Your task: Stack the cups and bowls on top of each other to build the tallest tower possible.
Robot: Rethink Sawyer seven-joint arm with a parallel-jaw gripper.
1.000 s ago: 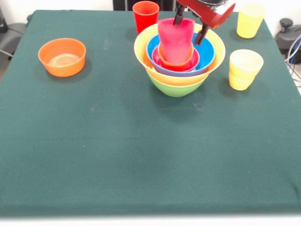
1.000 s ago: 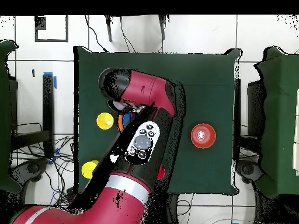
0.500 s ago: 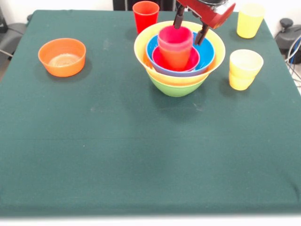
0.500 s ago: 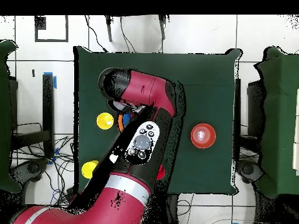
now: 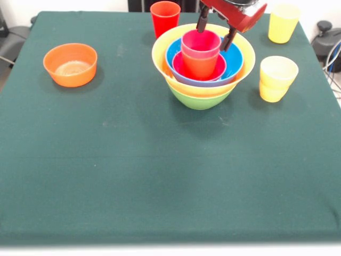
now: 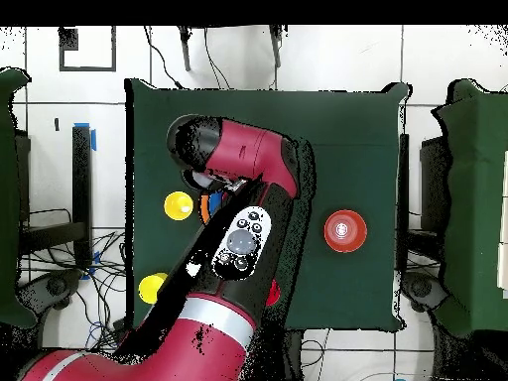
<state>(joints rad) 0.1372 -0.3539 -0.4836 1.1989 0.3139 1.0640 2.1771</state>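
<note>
Just below the end effector, front view: the magenta-pink cup (image 5: 201, 44) now sits upright and nested in the orange cup (image 5: 200, 65); a second ago it hung blurred and tilted between the fingers, so it has dropped into place.
End effector (image 5: 215, 33): fingers spread either side of the pink cup's rim, holding nothing, its height unchanged over the last second.
Tower (image 5: 203, 65): directly under the end effector; green bowl (image 5: 199, 99) at the base, then the very large yellow bowl (image 5: 234, 76), blue bowl (image 5: 235, 57), magenta-pink bowl (image 5: 217, 67) and the two cups.
Meaning for the task: one level added; judged settled.
Still loose: red cup (image 5: 164, 17) just beside the end effector, two yellow cups (image 5: 283, 22) (image 5: 276, 78) near it on the other side, orange bowl (image 5: 70, 64) well apart across the table (image 5: 160, 176).
Overhead view: the arm (image 6: 238, 248) covers the tower and end effector; one yellow cup (image 6: 178, 205) shows just beside it, unmoved.
</note>
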